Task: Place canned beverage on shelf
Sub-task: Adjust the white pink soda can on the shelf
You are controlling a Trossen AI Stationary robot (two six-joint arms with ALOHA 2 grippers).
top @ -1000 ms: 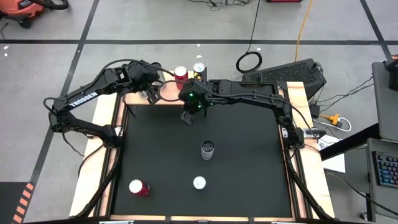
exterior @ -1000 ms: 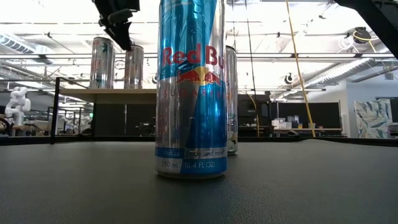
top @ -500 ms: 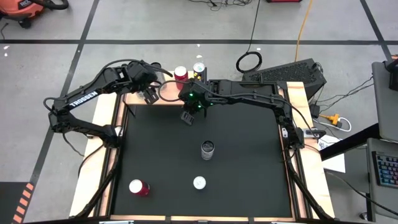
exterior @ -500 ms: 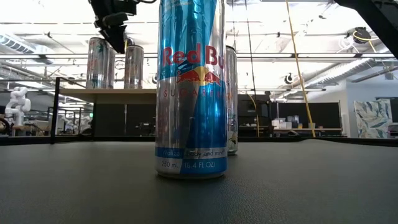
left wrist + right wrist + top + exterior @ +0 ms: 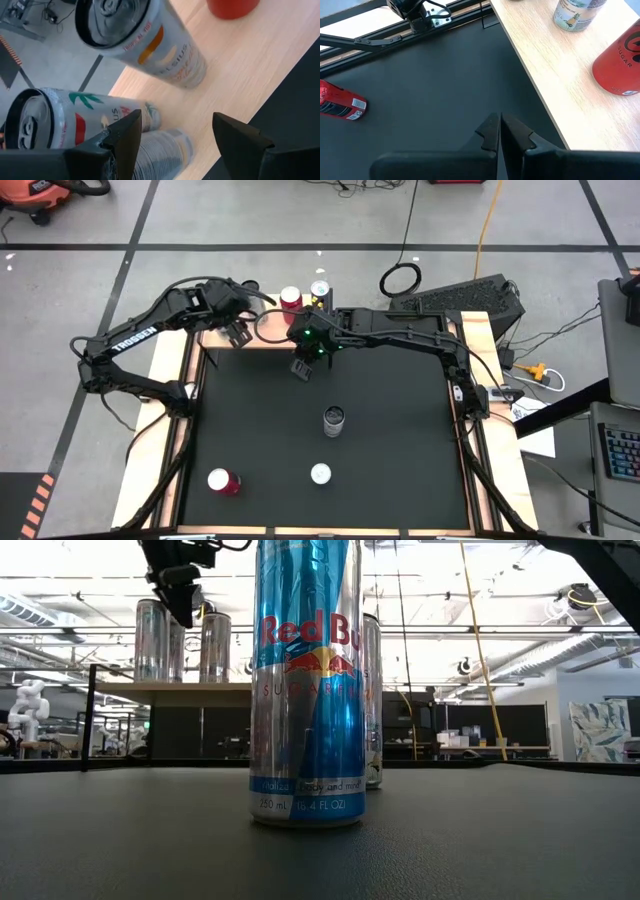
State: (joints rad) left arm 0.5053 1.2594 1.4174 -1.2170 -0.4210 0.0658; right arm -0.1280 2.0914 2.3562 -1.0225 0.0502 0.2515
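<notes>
The shelf is a light wooden top at the table's far edge. On it stand a red can and a silver-topped can. Farther left stand two printed cans and a plain silver can. My left gripper hangs open over that left group, slanting down, with nothing between its fingers; in the low view it shows level with the can tops. My right gripper is shut and empty above the mat, just in front of the shelf.
On the black mat stand a tall blue-and-silver can and a silver can. A red can stands near the front left corner. Both arms reach in from the left and right edges.
My left gripper has drifted a little toward the table's left edge and dipped slightly toward the cans on the shelf, with its fingers the same distance apart.
</notes>
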